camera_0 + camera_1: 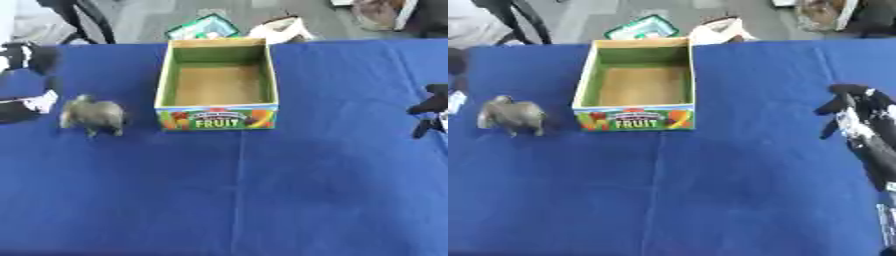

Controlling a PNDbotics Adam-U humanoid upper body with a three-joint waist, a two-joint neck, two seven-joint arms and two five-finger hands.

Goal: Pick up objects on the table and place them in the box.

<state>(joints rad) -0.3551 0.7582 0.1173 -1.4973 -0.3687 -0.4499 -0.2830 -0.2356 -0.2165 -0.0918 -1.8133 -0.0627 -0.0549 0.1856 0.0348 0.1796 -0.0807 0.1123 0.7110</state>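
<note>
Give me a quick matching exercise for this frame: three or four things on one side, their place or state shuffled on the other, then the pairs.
Things:
1. grey toy animal figure
2. open cardboard box printed FRUIT
3. right robot hand
4. blue tablecloth

Places or states:
A. at the table's right edge, holding nothing
B. standing on the cloth, left of the box
C. covering the whole table
D. at the table's middle back, nothing inside

Pairs: 1-B, 2-D, 3-A, 4-C
</note>
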